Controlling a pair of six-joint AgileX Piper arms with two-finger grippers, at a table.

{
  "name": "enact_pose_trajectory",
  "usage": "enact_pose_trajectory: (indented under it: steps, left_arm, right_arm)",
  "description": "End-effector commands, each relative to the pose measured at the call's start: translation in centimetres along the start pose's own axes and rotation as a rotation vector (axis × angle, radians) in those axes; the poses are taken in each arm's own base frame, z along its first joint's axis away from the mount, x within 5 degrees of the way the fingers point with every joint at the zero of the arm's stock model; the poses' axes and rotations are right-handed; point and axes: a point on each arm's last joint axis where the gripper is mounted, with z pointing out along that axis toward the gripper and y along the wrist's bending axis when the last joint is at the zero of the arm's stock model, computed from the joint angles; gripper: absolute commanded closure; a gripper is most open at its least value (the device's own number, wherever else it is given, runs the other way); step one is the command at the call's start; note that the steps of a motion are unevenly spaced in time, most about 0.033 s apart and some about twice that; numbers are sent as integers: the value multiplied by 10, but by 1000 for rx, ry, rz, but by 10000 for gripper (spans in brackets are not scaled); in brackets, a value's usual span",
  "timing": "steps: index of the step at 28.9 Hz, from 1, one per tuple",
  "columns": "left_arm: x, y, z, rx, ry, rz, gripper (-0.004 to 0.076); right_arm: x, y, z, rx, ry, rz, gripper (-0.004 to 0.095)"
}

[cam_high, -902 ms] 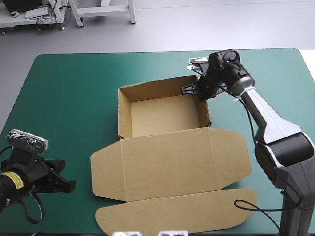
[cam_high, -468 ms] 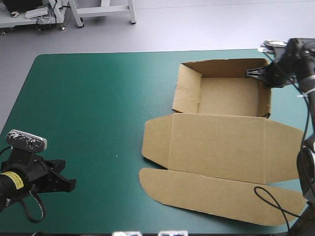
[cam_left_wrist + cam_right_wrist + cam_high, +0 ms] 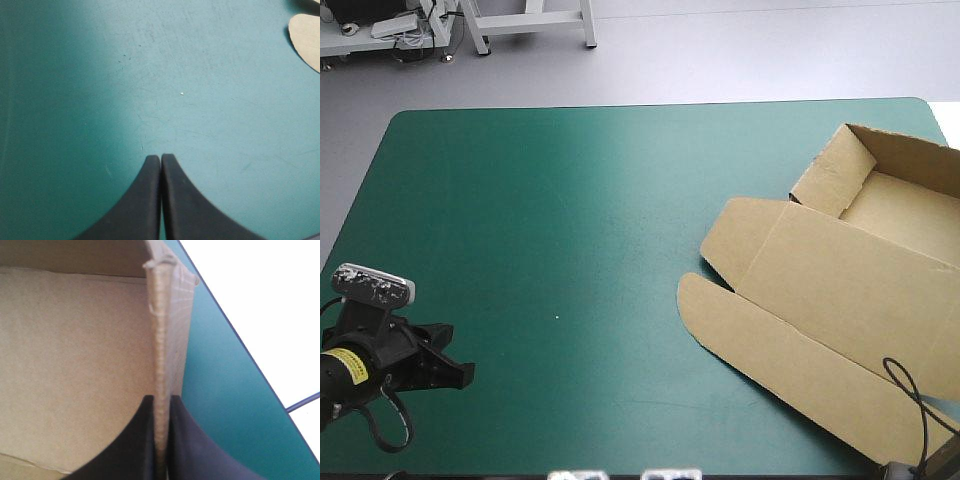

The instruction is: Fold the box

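Where the box (image 3: pixel 840 290) meets the teal-green tabletop's (image 3: pixel 570 200) right edge, the high view cuts it off. Right jaws grasp its raised wall; left jaws sit clenched, holding nothing.

**Three cameras on one worktop**

The high camera sits above and behind the robot, facing forward and down. The worktop (image 3: pixel 570 200) fills its picture, with the far edge near the top. The left wrist camera looks along the left gripper (image 3: pixel 161 157), low over the near-left corner, and catches a rounded flap of the box (image 3: pixel 306 40) that the high view shares. The right wrist camera looks along the right gripper (image 3: pixel 161 399), pressed close to a box wall.
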Motion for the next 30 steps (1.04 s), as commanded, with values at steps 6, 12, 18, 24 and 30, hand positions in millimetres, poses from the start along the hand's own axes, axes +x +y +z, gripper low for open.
enact_pose_trajectory:
  steps: [6,12,18,24,30]
  left_arm:
    - [-9,-1,-5,15,-76,-10,733]
    - [-9,-2,-5,17,-71,-11,733]
    - [-9,-1,-5,6,-75,-7,733]
    - [-11,3,-5,-31,-98,8,733]
    - [-14,3,-6,-35,-130,87,733]
  right_arm:
    - [-3,-4,-8,65,-23,-52,672]
    - [-3,-3,-8,48,-23,-96,476]
    - [0,-2,-28,50,-70,-100,476]
    - [10,-1,-67,45,-161,-116,490]
    - [34,21,-129,-182,-314,-152,701]
